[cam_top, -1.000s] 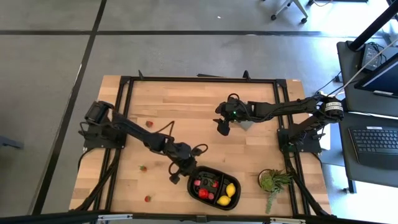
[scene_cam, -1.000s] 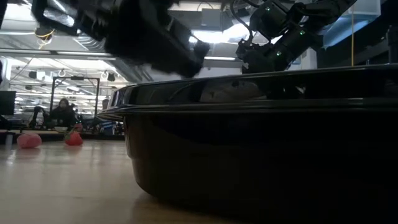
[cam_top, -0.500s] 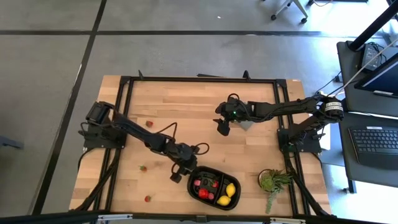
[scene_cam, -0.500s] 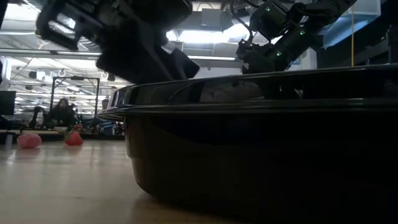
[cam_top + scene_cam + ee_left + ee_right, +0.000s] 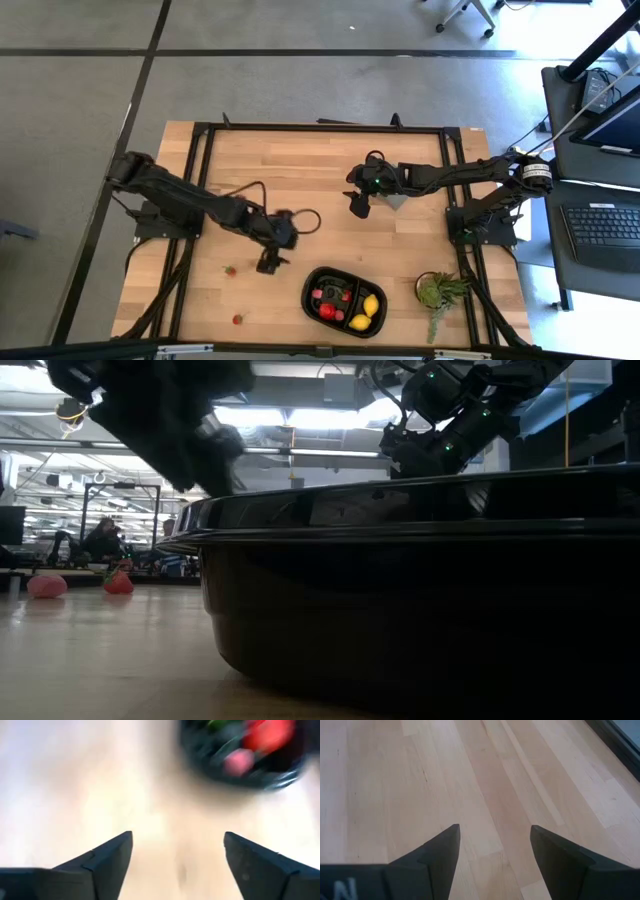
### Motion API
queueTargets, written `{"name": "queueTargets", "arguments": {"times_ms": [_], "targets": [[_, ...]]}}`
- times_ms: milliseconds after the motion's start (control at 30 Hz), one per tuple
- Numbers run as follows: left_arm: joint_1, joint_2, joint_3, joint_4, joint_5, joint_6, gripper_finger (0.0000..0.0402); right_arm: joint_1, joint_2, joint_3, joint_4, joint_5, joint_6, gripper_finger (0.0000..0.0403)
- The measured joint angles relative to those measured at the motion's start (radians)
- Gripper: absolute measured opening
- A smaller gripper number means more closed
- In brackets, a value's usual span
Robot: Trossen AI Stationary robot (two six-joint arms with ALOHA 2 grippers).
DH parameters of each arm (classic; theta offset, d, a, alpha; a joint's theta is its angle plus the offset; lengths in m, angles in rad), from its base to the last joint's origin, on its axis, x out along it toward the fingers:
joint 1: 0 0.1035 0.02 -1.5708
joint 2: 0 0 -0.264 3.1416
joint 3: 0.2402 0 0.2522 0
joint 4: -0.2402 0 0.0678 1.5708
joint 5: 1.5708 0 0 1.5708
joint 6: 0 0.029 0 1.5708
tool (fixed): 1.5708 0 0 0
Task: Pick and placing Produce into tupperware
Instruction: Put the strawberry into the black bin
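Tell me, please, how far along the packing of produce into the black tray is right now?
Partly done. The black tray already holds a lemon, another yellow piece and red bits. Nothing is in hand: the left gripper is open and empty beside the tray, and the right gripper waits open mid-table. Left: three strawberries on the table.

A black tupperware (image 5: 344, 301) is seen on pale striped wood table (image 5: 330, 165), red strawberries (image 5: 327, 310) and a yellow lemon (image 5: 371, 305) inside; a green plant (image 5: 437, 291) nearby
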Motion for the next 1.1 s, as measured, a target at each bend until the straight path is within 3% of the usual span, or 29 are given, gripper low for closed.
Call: {"name": "queueTargets", "arguments": {"times_ms": [200,367,767,900,1100], "targets": [[0.047,-0.158,0.000,-0.353,-0.261,-0.250,0.0337,0.000,0.000,0.000,0.007,0.000,-0.001,0.0243],[0.120,-0.236,0.000,-0.495,-0.320,-0.369,0.0341,0.000,0.000,0.000,0.007,0.000,-0.002,0.0243],[0.393,-0.195,0.000,-0.681,-0.257,-0.278,0.0342,0.000,0.000,0.000,0.041,0.000,-0.002,0.0243],[0.465,-0.158,-0.001,-0.684,-0.247,-0.166,0.0342,0.000,0.000,0.000,0.053,0.000,-0.002,0.0243],[0.531,-0.080,-0.001,-0.691,-0.205,-0.141,0.0342,0.000,0.000,0.000,0.057,0.000,-0.002,0.0243]]}}
